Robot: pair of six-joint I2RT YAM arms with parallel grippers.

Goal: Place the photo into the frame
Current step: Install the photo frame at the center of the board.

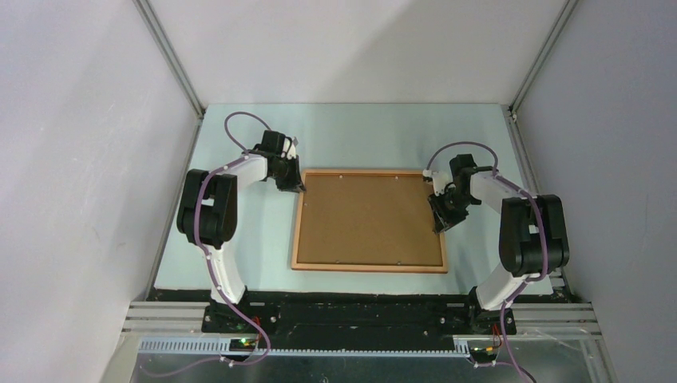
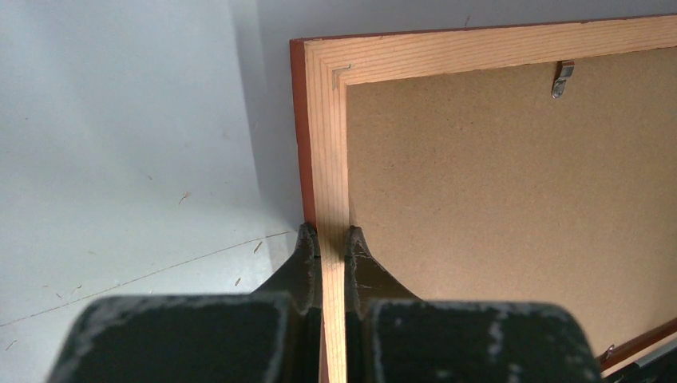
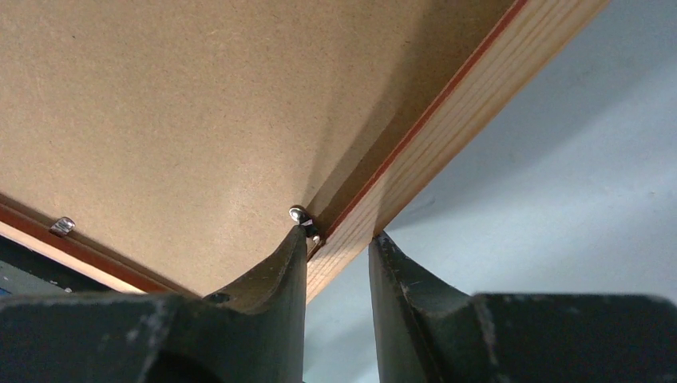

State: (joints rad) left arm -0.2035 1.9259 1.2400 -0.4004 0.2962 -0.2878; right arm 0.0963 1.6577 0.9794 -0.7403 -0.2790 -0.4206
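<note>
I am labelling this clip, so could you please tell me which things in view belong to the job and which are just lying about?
Of the job: the frame, back up; the backing board seated in it; the left gripper and the right gripper, each astride a side rail.
Just there: the table; the walls. The photo is not in view.

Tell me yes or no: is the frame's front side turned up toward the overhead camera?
No, the frame lies back side up, with its plain brown backing board filling the moulding.
</note>
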